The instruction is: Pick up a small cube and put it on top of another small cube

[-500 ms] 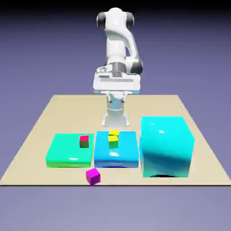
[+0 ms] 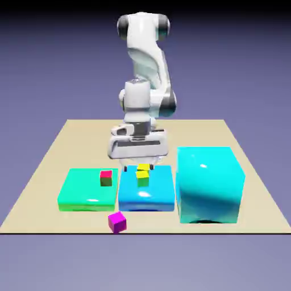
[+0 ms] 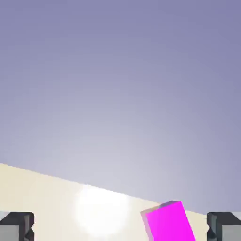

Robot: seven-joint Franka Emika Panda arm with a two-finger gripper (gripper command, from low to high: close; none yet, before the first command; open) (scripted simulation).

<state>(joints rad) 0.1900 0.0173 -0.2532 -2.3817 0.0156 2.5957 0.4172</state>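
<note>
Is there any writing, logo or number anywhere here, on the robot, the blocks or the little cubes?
None. The white arm, the magenta cube, the red-topped cube, the yellow cubes and the big cyan block all show plain, unmarked surfaces in the exterior view.

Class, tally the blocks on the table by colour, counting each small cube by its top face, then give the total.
Magenta small cube: 1
Red-topped small cube: 1
Yellow small cubes: 2
Green flat block: 1
Blue flat block: 1
Cyan big block: 1
Total: 7

Rendered simulation (plain violet backdrop): beige table point(image 2: 68, 136), glossy blocks point(image 2: 207, 185).
</note>
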